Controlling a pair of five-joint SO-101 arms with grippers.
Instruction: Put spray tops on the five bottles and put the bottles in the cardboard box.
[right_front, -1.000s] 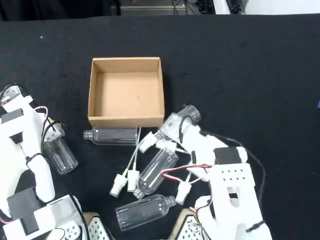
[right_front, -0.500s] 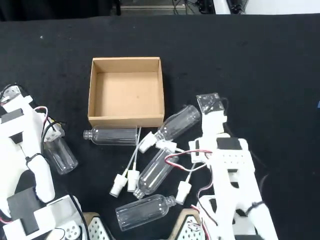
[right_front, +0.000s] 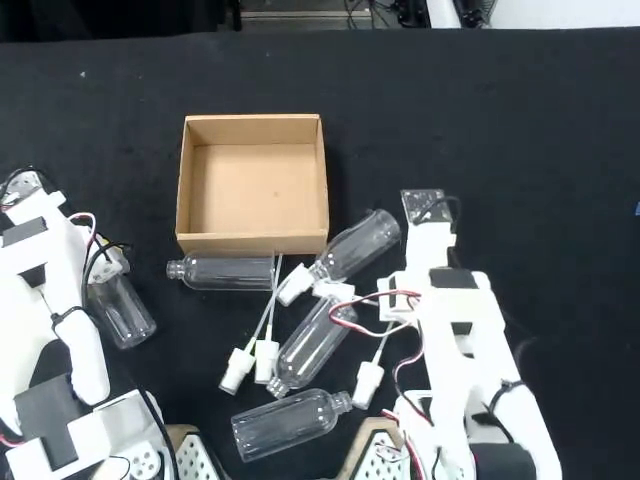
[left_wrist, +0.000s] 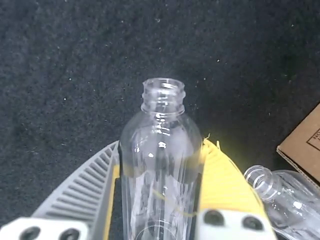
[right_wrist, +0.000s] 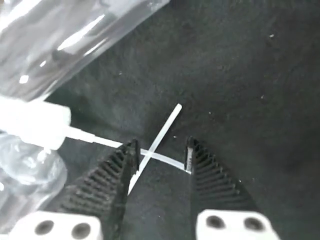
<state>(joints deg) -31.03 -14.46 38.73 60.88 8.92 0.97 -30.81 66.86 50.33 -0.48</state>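
Clear plastic, bare at the neck: the held bottle (left_wrist: 162, 115) is clamped between the grey and yellow fingers of the left gripper (left_wrist: 160, 152), its mouth pointing away from the wrist. The left arm (right_front: 60, 300) is folded at the table's 8 o'clock edge, which puts that bottle at 8 o'clock from the cardboard box (right_front: 252, 243).

The right arm (right_front: 455, 330) stretches up from the table's 5 o'clock edge. The right gripper (right_wrist: 160, 150) has its black fingers spread to either side of the spot where two thin white dip tubes (right_wrist: 162, 131) cross on the black table (right_front: 520, 130).

The second bottle (right_front: 222, 271) lies along the box's front wall at 6 o'clock. The third bottle (right_front: 358, 245) lies at 4 o'clock, and whether a top is seated on its neck cannot be told. The fourth bottle (right_front: 312, 342) and the fifth bottle (right_front: 285, 422) lie farther out at 5 to 6 o'clock. White spray tops (right_front: 266, 360) are scattered among them.

The box stands open, its brown floor bare; all five bottles are outside it.
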